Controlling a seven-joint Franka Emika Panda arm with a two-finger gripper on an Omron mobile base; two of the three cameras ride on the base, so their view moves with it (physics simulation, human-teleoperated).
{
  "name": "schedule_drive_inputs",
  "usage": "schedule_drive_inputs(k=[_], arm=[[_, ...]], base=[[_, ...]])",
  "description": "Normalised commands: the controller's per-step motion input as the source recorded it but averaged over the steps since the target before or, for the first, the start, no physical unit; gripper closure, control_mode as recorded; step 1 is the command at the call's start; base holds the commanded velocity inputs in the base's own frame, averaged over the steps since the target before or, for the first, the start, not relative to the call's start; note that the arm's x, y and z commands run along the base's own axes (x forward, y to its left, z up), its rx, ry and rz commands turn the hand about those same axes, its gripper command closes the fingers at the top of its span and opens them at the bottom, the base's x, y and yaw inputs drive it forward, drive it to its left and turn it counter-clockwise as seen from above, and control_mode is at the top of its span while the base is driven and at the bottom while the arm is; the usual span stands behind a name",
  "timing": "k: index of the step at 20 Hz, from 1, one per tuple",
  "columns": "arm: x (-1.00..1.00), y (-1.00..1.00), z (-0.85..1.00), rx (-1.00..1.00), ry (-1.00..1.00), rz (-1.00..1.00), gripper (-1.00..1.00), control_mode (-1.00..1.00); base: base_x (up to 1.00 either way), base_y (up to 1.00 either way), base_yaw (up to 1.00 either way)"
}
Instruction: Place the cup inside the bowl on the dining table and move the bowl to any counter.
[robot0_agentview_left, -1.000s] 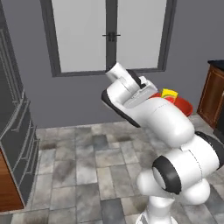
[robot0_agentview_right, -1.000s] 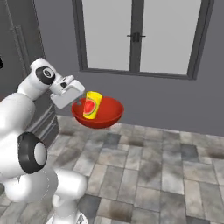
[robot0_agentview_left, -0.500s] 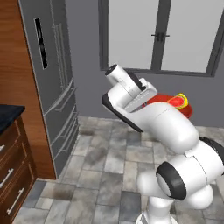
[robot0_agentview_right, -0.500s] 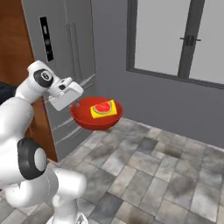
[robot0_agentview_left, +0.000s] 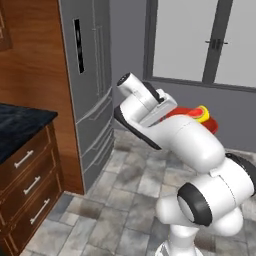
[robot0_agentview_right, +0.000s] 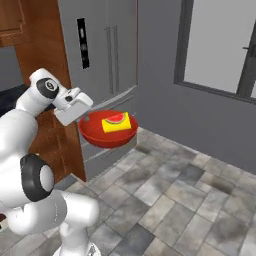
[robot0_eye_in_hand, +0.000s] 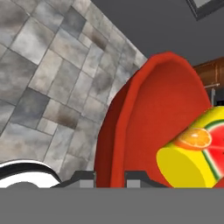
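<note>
The bowl (robot0_agentview_right: 108, 131), cup (robot0_agentview_right: 116, 122) inside, is held at its rim by the tool (robot0_eye_in_hand: 109, 177); the fridge (robot0_agentview_right: 107, 75) and surface (robot0_agentview_left: 20, 125) are now swung into view, nearer.

A home kitchen, rendered rather than photographed. Tall grey steel fridge (robot0_agentview_left: 92, 85) with long vertical handles and a dark panel set in its door, standing against a reddish-brown wood side panel (robot0_agentview_left: 37, 65). Beside it, a black stone-topped counter (robot0_agentview_left: 20, 125) over wooden drawers (robot0_agentview_left: 27, 185) with pale bar handles. Grey and brown stone tile floor (robot0_agentview_right: 185, 195) laid in mixed rectangles. Plain grey walls, and a dark-framed glazed double window (robot0_agentview_left: 215, 42) with small handles at the centre. Upper wooden cabinet (robot0_agentview_right: 12, 20) at the top left of the right base view. Domestic fittings throughout.
</note>
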Motion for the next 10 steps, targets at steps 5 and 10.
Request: schedule_drive_inputs(k=[5, 10], arm=[[0.0, 0.0, 0.0, 0.0, 0.0, 0.0, 1.0, 1.0], [0.0, 0.0, 0.0, 0.0, 0.0, 0.0, 1.0, 1.0]], base=[[0.0, -0.12, 0.39], [-0.01, -0.18, 0.44]])
